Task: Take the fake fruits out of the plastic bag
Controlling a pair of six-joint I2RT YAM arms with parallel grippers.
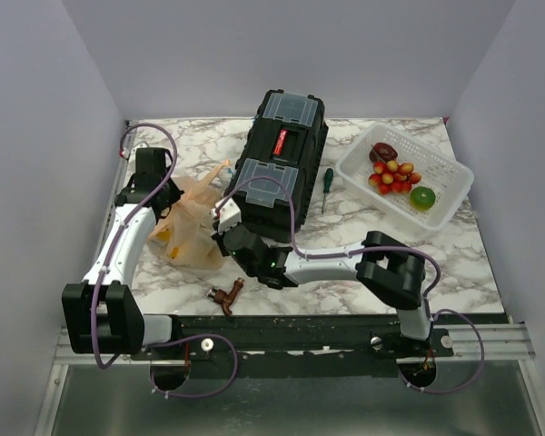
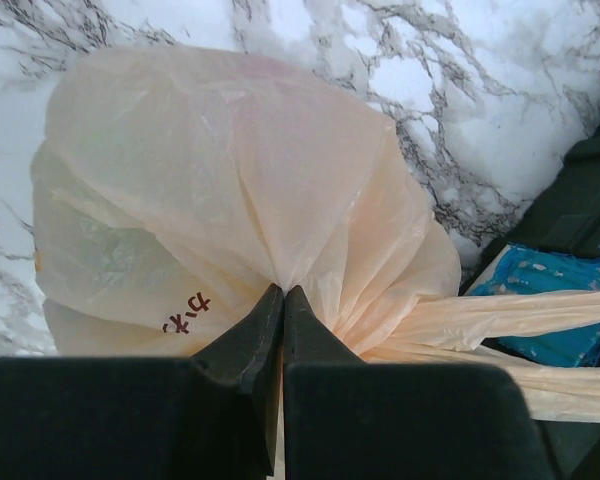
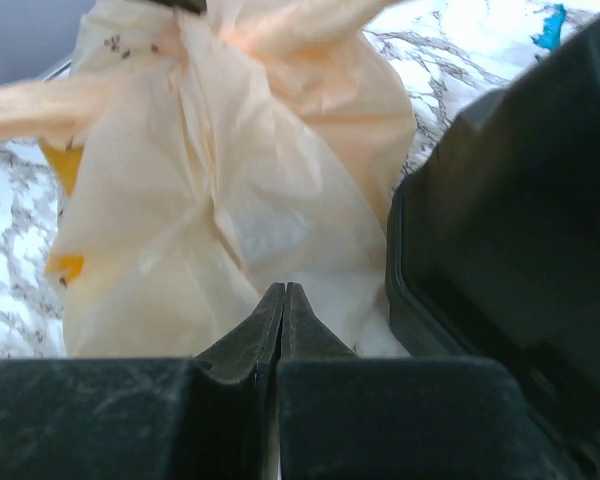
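Observation:
The plastic bag (image 1: pixel 193 225) lies crumpled at the left of the table, beside the black toolbox. My left gripper (image 1: pixel 173 202) is shut on a gathered fold of the bag (image 2: pixel 230 180), and the film fans out from its tips (image 2: pixel 283 292). My right gripper (image 1: pixel 219 216) is shut, its tips (image 3: pixel 283 290) against the bag's lower side (image 3: pixel 210 200); I see no film caught between them. Yellow-orange fruit (image 3: pixel 66 266) shows faintly through the film. A dark purple fruit (image 1: pixel 383 152), a grape cluster (image 1: pixel 393 175) and a green fruit (image 1: pixel 422 197) lie in the white basket.
The black toolbox (image 1: pixel 277 168) stands right of the bag and close to my right gripper (image 3: pixel 520 230). A green-handled screwdriver (image 1: pixel 326 189) lies between the toolbox and the white lattice basket (image 1: pixel 455 194). A small brown object (image 1: pixel 225 294) lies near the front edge.

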